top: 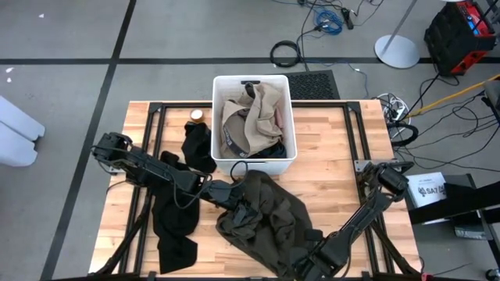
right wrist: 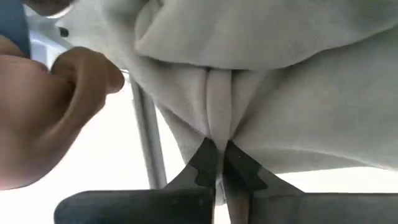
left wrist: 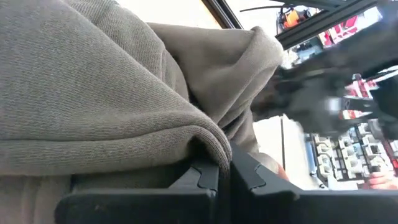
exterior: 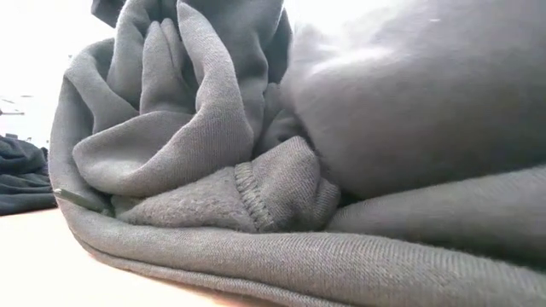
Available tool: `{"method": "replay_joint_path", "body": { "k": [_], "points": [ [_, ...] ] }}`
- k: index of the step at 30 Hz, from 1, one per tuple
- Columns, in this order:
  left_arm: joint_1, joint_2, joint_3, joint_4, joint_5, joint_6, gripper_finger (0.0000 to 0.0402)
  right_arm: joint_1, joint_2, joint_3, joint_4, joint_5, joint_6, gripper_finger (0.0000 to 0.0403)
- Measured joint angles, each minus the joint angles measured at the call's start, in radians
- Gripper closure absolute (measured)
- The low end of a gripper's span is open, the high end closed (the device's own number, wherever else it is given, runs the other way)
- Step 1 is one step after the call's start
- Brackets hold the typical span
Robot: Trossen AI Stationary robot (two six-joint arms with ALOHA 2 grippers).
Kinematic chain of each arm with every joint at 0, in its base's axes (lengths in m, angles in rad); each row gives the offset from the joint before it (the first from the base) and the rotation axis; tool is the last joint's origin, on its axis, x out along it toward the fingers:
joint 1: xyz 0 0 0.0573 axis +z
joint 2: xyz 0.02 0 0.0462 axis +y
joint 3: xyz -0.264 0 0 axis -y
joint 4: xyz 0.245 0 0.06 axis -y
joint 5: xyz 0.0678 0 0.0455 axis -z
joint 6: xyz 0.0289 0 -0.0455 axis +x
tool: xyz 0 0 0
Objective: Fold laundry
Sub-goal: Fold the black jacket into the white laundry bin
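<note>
Olive-grey garment (top: 269, 215) lay bunched on counter (top: 336, 148), just in front of white bin (top: 254, 125). Black garment (top: 176, 222) sprawled left of olive-grey garment, another black piece (top: 198, 144) against bin's left wall. Beige-tan garment (top: 254, 113) filled bin. Left pincer (left wrist: 224, 177) clamped on olive-grey fold at heap's left edge. Right pincer (right wrist: 216, 162) pinched olive-grey fabric at heap's near edge.
</note>
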Motion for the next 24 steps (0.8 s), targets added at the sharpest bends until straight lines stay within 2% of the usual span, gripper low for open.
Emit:
{"method": "replay_joint_path", "body": {
  "k": [6, 9, 11, 17, 24],
  "points": [
    [0.000, 0.000, 0.000, 0.002, 0.000, 0.006, 0.0391, 0.018, 0.001, 0.204, -0.177, 0.022, -0.004, 0.0401],
    [0.000, 0.000, 0.000, 0.014, 0.000, 0.025, 0.0391, 0.022, 0.001, 0.275, -0.279, 0.103, -0.034, 0.0402],
    [0.000, 0.000, 0.000, 0.023, -0.002, 0.029, 0.0391, 0.015, 0.001, 0.317, -0.322, 0.181, -0.083, 0.0402],
    [0.000, 0.000, 0.001, 0.069, 0.001, 0.047, 0.0391, -0.029, 0.001, 0.391, -0.358, 0.516, -0.297, 0.0403],
    [-0.004, 0.000, 0.031, 0.065, 0.018, 0.085, 0.0391, -0.116, 0.000, 0.394, -0.263, 0.758, -0.572, 0.0403]
  ]
}}
